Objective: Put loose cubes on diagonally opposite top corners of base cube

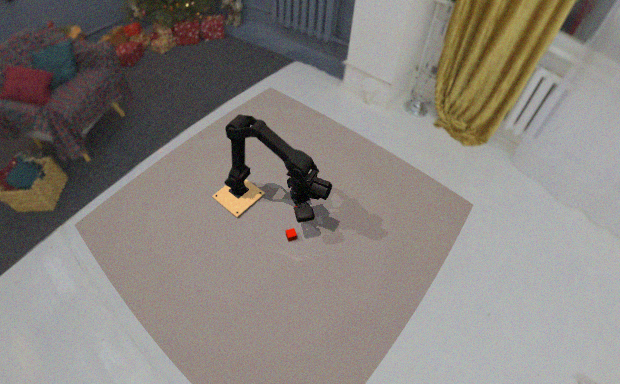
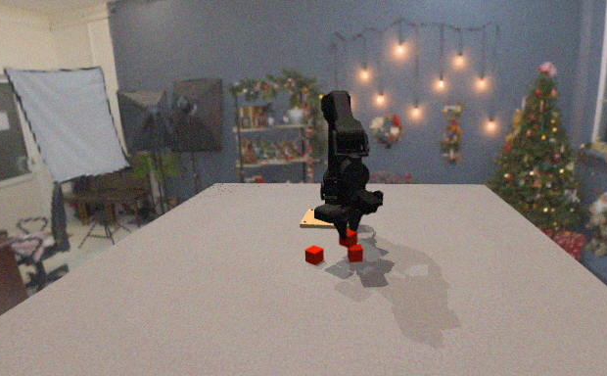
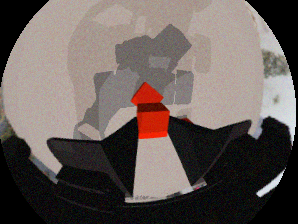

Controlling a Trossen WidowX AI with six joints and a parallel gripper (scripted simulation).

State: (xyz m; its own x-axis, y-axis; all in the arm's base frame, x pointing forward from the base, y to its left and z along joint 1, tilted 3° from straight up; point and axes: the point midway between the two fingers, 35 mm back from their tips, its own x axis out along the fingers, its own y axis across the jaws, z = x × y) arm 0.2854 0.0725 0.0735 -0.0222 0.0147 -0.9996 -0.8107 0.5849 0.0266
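My gripper (image 2: 350,234) (image 3: 150,119) is shut on a red cube (image 2: 348,239) (image 3: 153,123), held above table height. In the exterior view it appears just above and slightly left of a second red cube (image 2: 355,254) on the table; the gap in depth is hard to tell. A third red cube (image 1: 291,234) (image 2: 314,255) stands on the table to the left. The wrist view shows one cube (image 3: 146,94) just beyond the held one and a red sliver (image 3: 186,120) behind the right finger. All are alike, so I cannot tell which is the base. In the top view the arm hides the second cube.
The arm's wooden base plate (image 1: 238,206) (image 2: 312,224) lies behind the cubes. The arm arches over from it, and its shadow falls on the tabletop (image 1: 249,300) (image 2: 190,304) around the cubes. The table's edges are far from them.
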